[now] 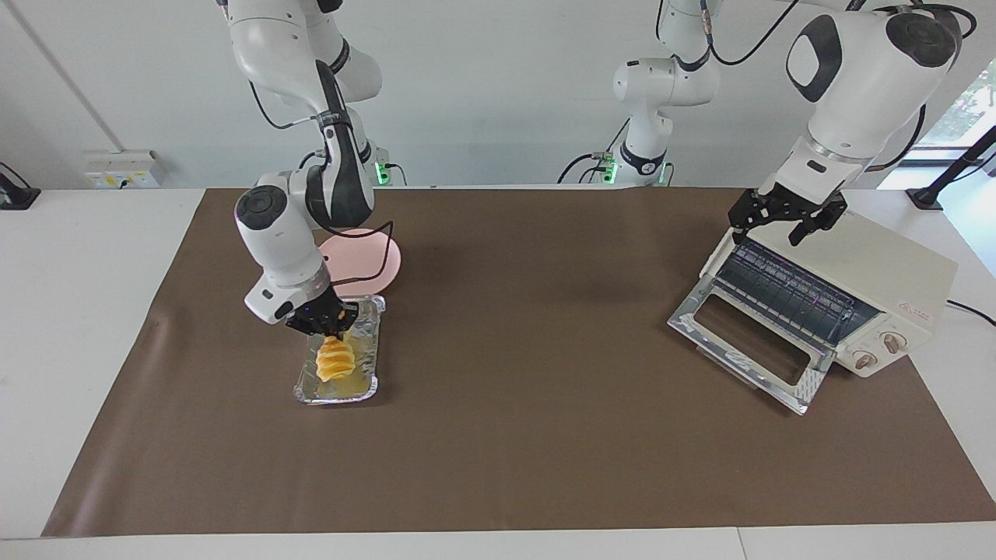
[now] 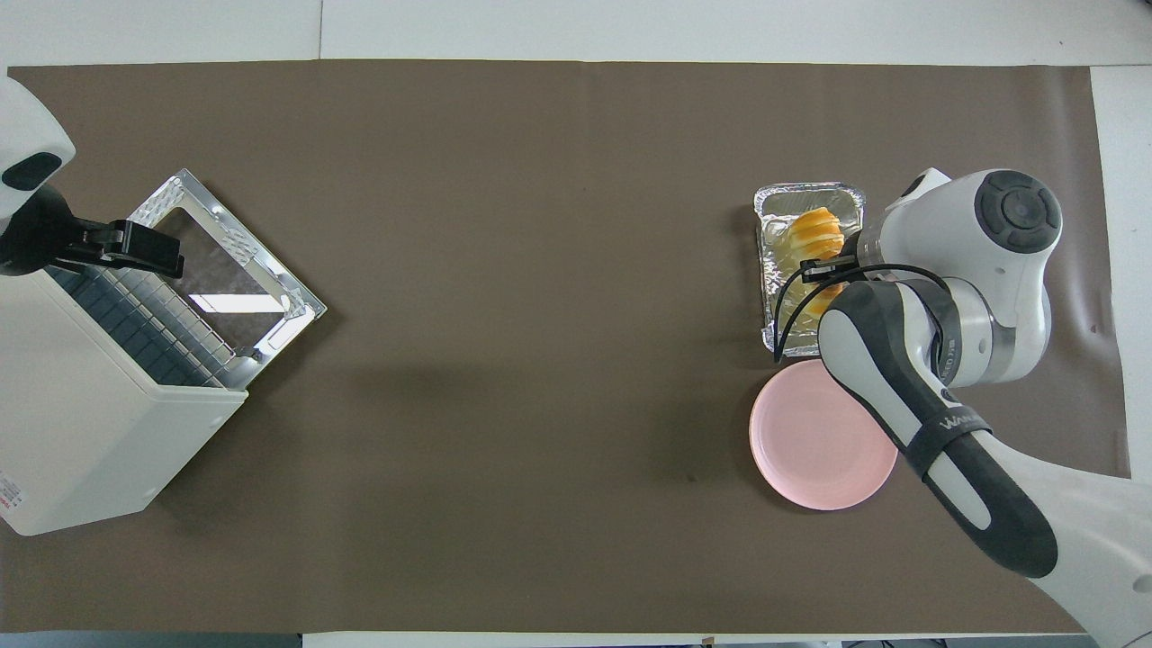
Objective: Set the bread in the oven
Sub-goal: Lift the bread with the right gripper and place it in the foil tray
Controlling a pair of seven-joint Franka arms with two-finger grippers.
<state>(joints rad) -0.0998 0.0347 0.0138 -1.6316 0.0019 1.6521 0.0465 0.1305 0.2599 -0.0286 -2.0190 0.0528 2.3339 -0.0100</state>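
The right gripper (image 1: 331,333), clamping the bread (image 1: 334,361) by its middle over the foil tray (image 1: 372,387), is perhaps risking a slip, while the left gripper (image 1: 786,224) is waiting spread apart over the oven (image 1: 895,272).

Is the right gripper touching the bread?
Touching: in the facing view the right gripper is shut on the bread's middle, over the foil tray.

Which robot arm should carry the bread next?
Probably the right: its right gripper is already shut on the bread over the foil tray. The left gripper hangs open over the oven.
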